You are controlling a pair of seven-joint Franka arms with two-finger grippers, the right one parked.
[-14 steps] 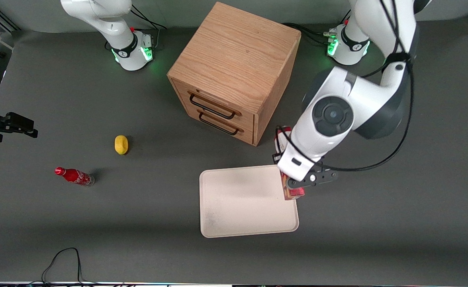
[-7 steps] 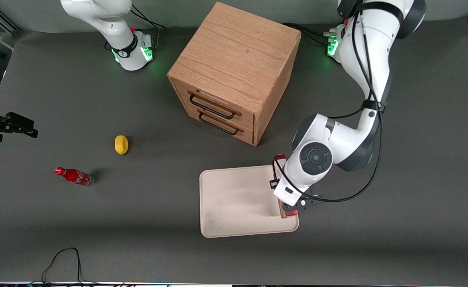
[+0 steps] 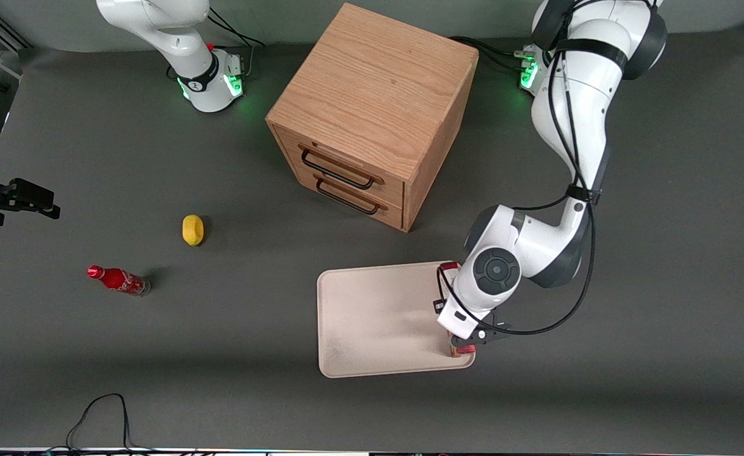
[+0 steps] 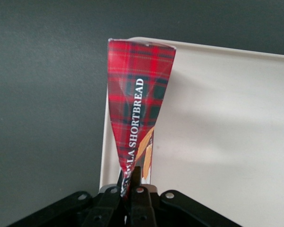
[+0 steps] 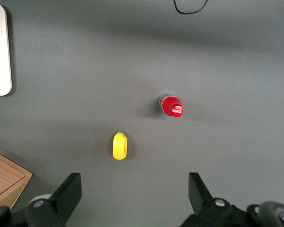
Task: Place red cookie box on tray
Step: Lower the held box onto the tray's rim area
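Left hand [image 4: 131, 182] is gripping red cookie box [image 4: 138, 101], tartan carton w/ "SHORTBREAD" readable, holding it over tray [image 4: 217, 132] edge nearest working arm's end of table [image 3: 663, 316].

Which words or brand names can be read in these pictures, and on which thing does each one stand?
"LA SHORTBREAD": white letters on the red cookie box, held in the gripper above the tray; the letters before it are hidden.
White script on the red soda bottle: too small to read.
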